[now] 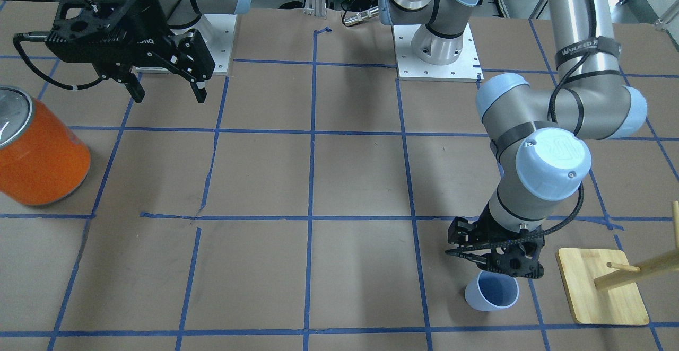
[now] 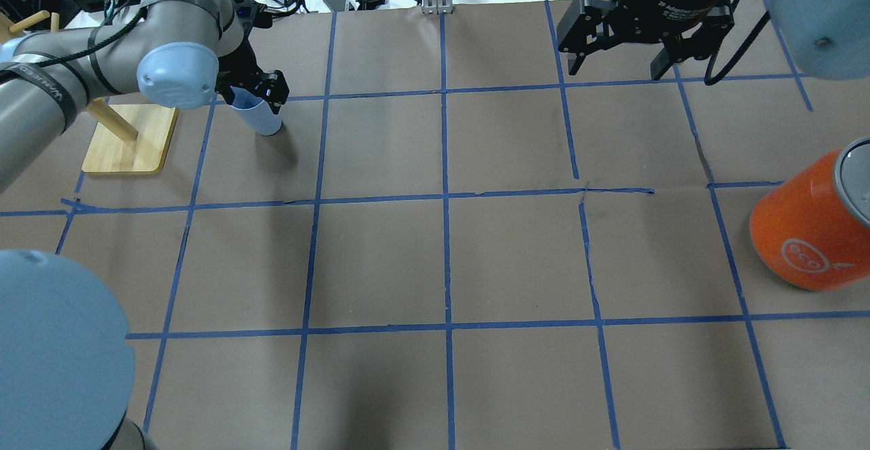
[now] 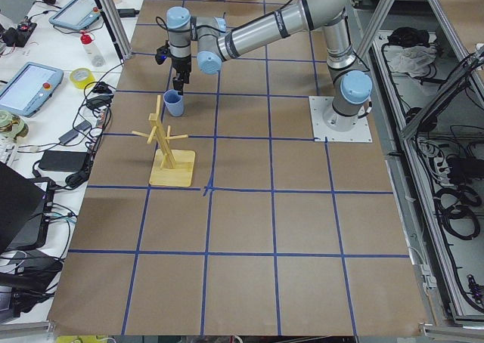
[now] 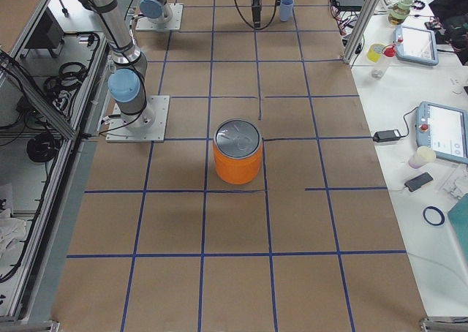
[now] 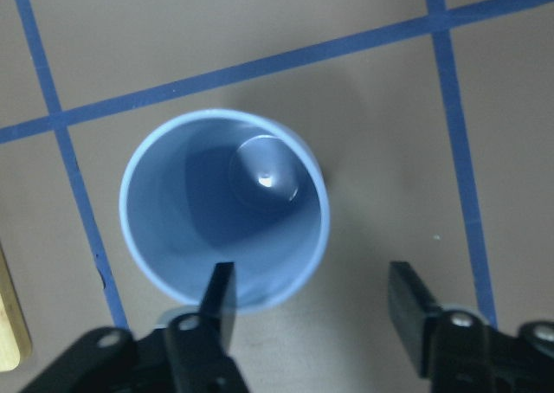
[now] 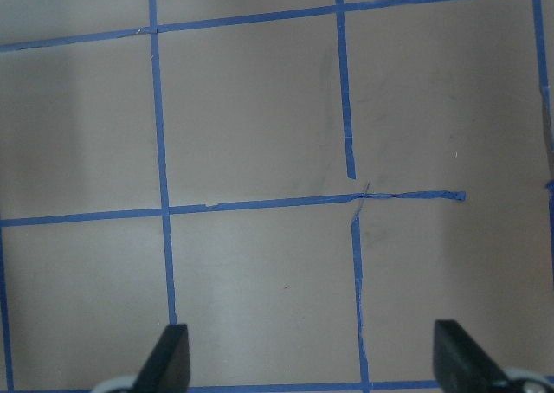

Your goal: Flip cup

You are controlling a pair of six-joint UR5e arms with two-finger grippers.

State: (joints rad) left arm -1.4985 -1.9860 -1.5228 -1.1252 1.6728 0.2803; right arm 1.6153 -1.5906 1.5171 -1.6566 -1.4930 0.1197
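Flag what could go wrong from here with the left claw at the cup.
1. The left claw is open, with one finger over the mouth of the cup and the other outside. Closing would likely pinch just one thin wall, so the cup may slip or twist in the flip.
2. Lowering out of line could catch the rim and tip the upright cup.
3. The wooden rack stands close beside it; a wrist swing might hit its pegs.

Cup (image 1: 492,291): small, pale blue-white, tapered, no handle; inside bluer. Stood upright, mouth up, narrow base on brown paper (image 1: 360,181), close to blue tape line (image 5: 260,64) and near wooden stand (image 1: 602,292). Sat beneath my left gripper (image 5: 312,280), one finger (image 5: 221,293) over rim, unclamped.
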